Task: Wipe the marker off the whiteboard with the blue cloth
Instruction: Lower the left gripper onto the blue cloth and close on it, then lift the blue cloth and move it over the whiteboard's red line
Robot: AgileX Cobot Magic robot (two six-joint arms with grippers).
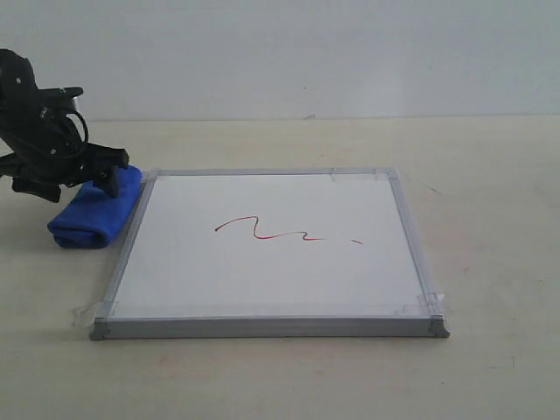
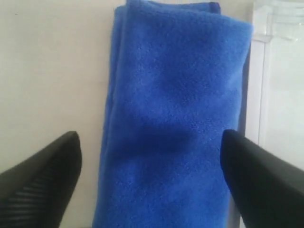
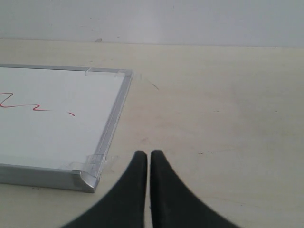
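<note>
The whiteboard (image 1: 271,254) lies flat on the table, grey-framed with clear tape at its corners. A thin red marker line (image 1: 269,230) with a short separate dash runs across its middle; it also shows as the marker line (image 3: 21,105) in the right wrist view. The blue cloth (image 1: 94,210) lies folded on the table against the board's left edge. My left gripper (image 2: 151,142) is open, its fingers straddling the blue cloth (image 2: 175,118) just above it. My right gripper (image 3: 148,154) is shut on nothing, over bare table beside the whiteboard's corner (image 3: 88,178). It is out of the exterior view.
The pale table (image 1: 490,201) spreads around the board on all sides, with a white wall behind. The black left arm (image 1: 39,122) stands at the far left above the cloth. The board's frame (image 2: 259,85) runs right beside the cloth.
</note>
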